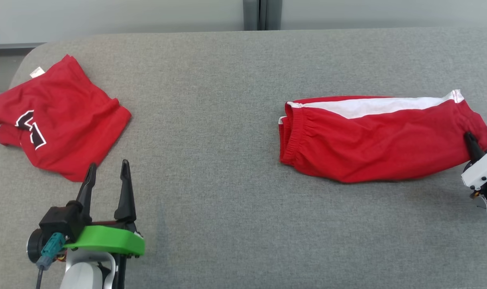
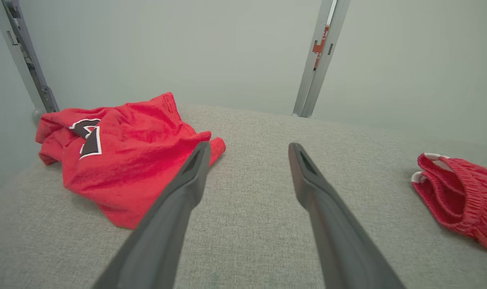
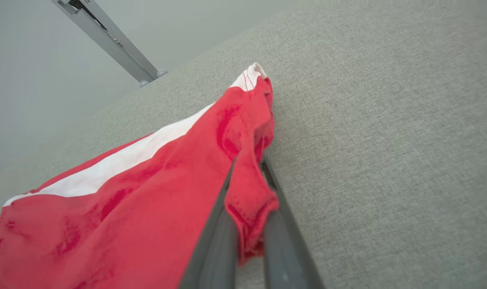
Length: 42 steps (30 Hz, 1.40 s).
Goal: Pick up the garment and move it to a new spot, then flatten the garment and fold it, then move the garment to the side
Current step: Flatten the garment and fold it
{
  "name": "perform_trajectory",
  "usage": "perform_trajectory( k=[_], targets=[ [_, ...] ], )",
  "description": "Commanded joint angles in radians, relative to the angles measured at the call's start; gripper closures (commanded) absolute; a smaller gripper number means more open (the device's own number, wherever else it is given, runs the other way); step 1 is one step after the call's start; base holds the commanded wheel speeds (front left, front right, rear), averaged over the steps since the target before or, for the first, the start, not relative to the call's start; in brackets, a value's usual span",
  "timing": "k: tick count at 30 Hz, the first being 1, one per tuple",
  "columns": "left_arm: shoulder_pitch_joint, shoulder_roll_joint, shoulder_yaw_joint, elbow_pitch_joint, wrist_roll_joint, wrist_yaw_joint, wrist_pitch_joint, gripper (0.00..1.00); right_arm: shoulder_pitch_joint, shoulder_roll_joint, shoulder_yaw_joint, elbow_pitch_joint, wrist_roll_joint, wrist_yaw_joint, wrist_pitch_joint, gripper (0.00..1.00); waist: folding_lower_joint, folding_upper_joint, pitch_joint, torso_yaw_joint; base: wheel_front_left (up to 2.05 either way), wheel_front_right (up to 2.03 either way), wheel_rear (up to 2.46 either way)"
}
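Observation:
The garment [image 1: 367,140] is a pair of red shorts with a white side stripe, lying lengthwise on the right half of the grey padded table [image 1: 227,160]. My right gripper [image 1: 470,138] is shut on its right-hand hem; in the right wrist view a fold of the garment [image 3: 147,192] is pinched between the two fingers of the right gripper [image 3: 249,170]. My left gripper [image 1: 109,165] stands open at the lower left, holding nothing. In the left wrist view the left gripper [image 2: 249,148] points over bare table, with the garment's [image 2: 456,196] waistband end at far right.
A second red garment [image 1: 58,120] with black-and-white lettering lies crumpled at the table's left end, just beyond my left fingers, and its lower edge sits behind the left finger [image 2: 127,160]. A metal post [image 1: 261,14] stands behind the table's far edge.

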Motion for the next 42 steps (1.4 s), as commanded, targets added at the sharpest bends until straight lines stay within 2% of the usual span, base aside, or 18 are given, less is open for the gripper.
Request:
perform_trajectory(
  k=[1,8,14,27,38,39,40,41,42],
  targets=[
    [0.021,0.008,0.005,-0.005,0.014,-0.001,0.000,0.00,0.010,0.006,-0.005,0.001,0.003,0.000,-0.013,1.00,0.0000,-0.0001,-0.009,-0.009,0.00,0.00,0.00],
    [0.044,0.004,0.027,-0.011,0.054,0.007,0.000,0.00,-0.003,0.033,-0.016,-0.019,0.007,0.000,-0.046,1.00,0.0000,-0.0001,-0.029,-0.005,0.00,0.00,0.00],
    [0.058,0.000,0.038,-0.008,0.062,0.009,0.000,0.00,-0.021,0.063,0.012,-0.069,-0.040,0.000,-0.074,1.00,0.0000,-0.0001,-0.043,-0.001,0.00,0.00,0.00],
    [0.064,-0.007,0.040,-0.003,0.058,0.011,0.000,0.00,-0.054,0.191,0.112,-0.222,-0.184,0.000,-0.072,1.00,0.0000,-0.0001,-0.041,0.030,0.00,0.00,0.00],
    [0.032,-0.009,0.008,0.011,0.034,0.018,0.000,0.00,-0.002,0.318,0.162,-0.169,-0.278,0.000,-0.045,1.00,0.0000,-0.0001,-0.011,0.080,0.00,0.00,0.00],
    [0.030,-0.009,0.005,0.012,0.032,0.021,0.000,0.00,0.002,0.322,0.162,-0.166,-0.283,0.000,-0.048,0.89,0.0000,-0.0001,-0.009,0.082,0.00,0.00,0.00],
    [0.028,-0.009,0.001,0.012,0.027,0.023,0.000,0.00,0.007,0.323,0.162,-0.162,-0.288,0.000,-0.054,0.40,0.0000,-0.0001,-0.008,0.084,0.00,0.00,0.00],
    [0.027,-0.009,-0.002,0.013,0.024,0.024,0.000,0.00,0.011,0.324,0.158,-0.161,-0.287,0.000,-0.057,0.00,0.0000,-0.0001,-0.007,0.085,0.00,0.00,0.00],
    [0.028,-0.009,-0.004,0.014,0.022,0.026,0.000,0.00,0.016,0.323,0.154,-0.163,-0.289,0.000,-0.063,0.00,0.0000,-0.0001,-0.006,0.085,0.00,0.00,0.00]
  ],
)
